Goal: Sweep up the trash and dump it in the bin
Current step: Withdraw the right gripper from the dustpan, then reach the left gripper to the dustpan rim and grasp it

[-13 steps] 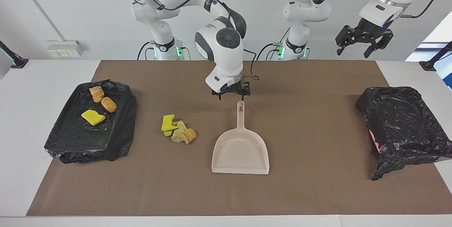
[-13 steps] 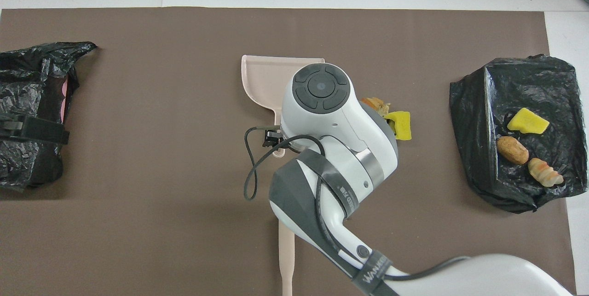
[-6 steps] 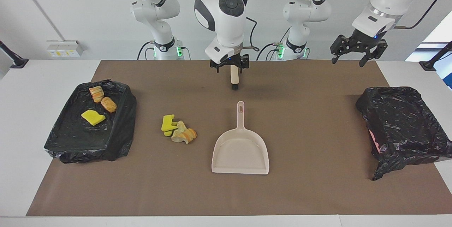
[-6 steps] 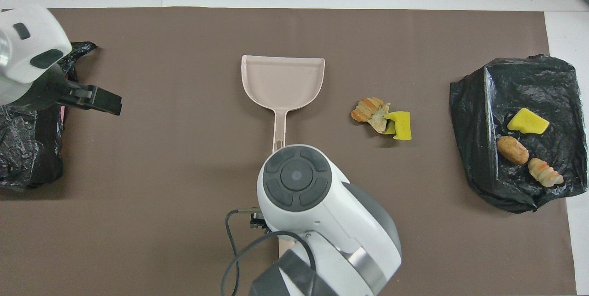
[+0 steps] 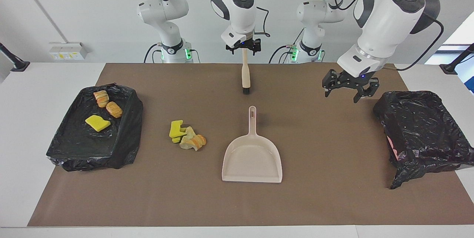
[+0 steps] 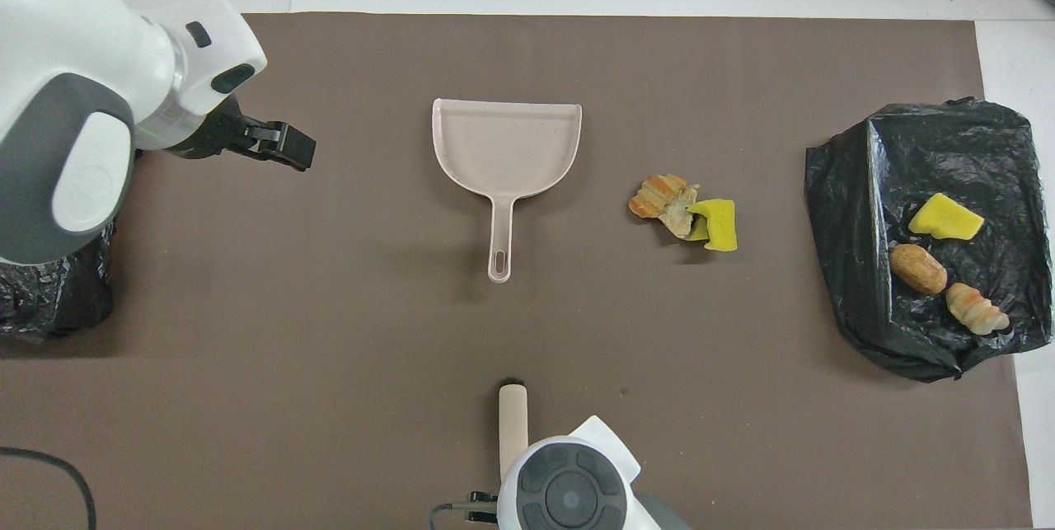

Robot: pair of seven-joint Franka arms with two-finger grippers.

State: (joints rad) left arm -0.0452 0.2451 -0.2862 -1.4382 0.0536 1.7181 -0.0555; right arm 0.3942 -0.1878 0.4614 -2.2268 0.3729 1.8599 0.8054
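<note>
Since the earlier frames, the right gripper (image 5: 244, 50) had moved back toward the robots, and the left gripper (image 5: 346, 89) had come down from above toward the mat. Toward the right arm's end of the table, a black-lined tray (image 5: 126, 138) held three scraps (image 5: 102, 110): two tan-orange lumps and one yellow chunk. The remaining trash (image 5: 187, 136), a small pile of yellow sponge pieces and bread-like lumps, lay on the mat between that tray and the beige dustpan (image 5: 251, 156), apart from both. The right gripper was open above a beige brush (image 5: 244, 77), whose dark tip rested on the mat, at a spot nearer the robots than the dustpan's handle. The left gripper stood with fingers spread and nothing in them, over the mat between the dustpan and the black-bagged bin (image 5: 422, 127).
</note>
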